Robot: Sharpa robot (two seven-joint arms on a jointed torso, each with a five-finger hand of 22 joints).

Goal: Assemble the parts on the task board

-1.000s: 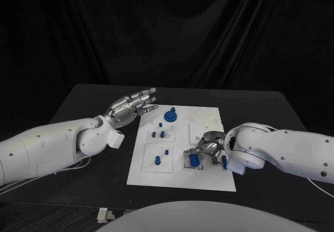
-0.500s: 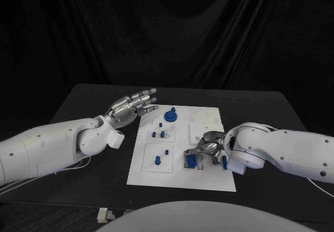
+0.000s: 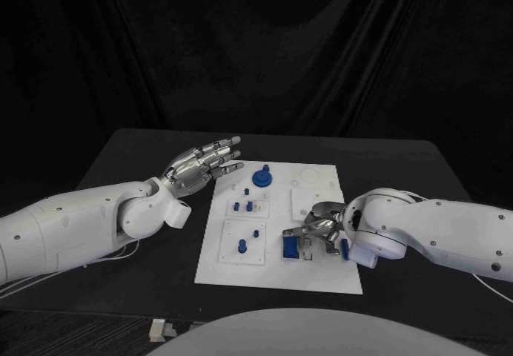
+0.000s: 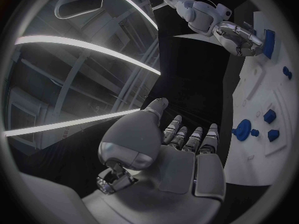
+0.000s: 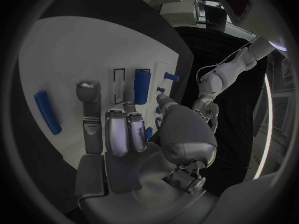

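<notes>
Left hand (image 3: pixel 201 165): raised above the table (image 3: pixel 139 159) off the task board's (image 3: pixel 321 271) far left corner, fingers spread, holding nothing.
Right hand (image 3: pixel 317 228): on the board's right edge, nearer the near end, fingers curled down; grip cannot be judged.
Blue part (image 3: pixel 293 249): lying flat at its fingertips.
Blue knob (image 3: pixel 261 177): far end of board.

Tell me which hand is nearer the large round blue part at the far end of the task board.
Left. The left hand hovers open just beside the round blue part, off the task board edge. The right hand works at the board's near right area.
</notes>
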